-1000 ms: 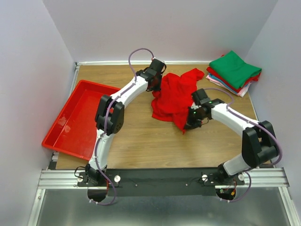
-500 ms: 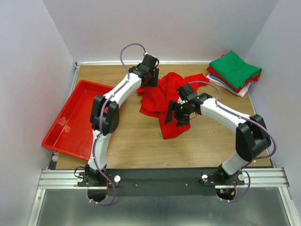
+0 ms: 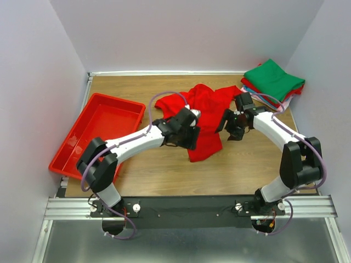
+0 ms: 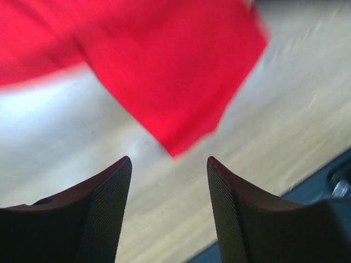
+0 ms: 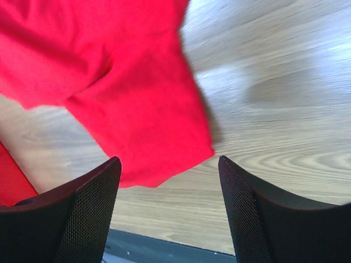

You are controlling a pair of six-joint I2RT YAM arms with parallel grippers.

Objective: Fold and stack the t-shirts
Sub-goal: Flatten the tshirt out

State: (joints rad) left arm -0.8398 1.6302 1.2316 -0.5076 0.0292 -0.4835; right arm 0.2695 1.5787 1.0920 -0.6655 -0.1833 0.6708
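A bright red t-shirt (image 3: 202, 109) lies loosely spread on the wooden table, its lower corner toward the near edge. My left gripper (image 3: 187, 139) hovers above that near part. In the left wrist view it is open (image 4: 168, 160) with nothing between its fingers, and the blurred red cloth (image 4: 175, 66) lies beyond them. My right gripper (image 3: 229, 130) hangs at the shirt's right edge. It is open too (image 5: 169, 161), with the shirt's corner (image 5: 126, 93) below and ahead of it. A stack of folded t-shirts (image 3: 273, 82), green on top, sits at the far right corner.
A red plastic tray (image 3: 96, 137) rests on the left of the table, and its edge (image 5: 11, 181) shows in the right wrist view. The black rail (image 3: 186, 208) with both arm bases runs along the near edge. White walls enclose the table.
Both grippers have opened and let go of the red t-shirt. The left arm swung from the shirt's far side to its near part, the right moved back to the right, and the shirt now lies flatter.
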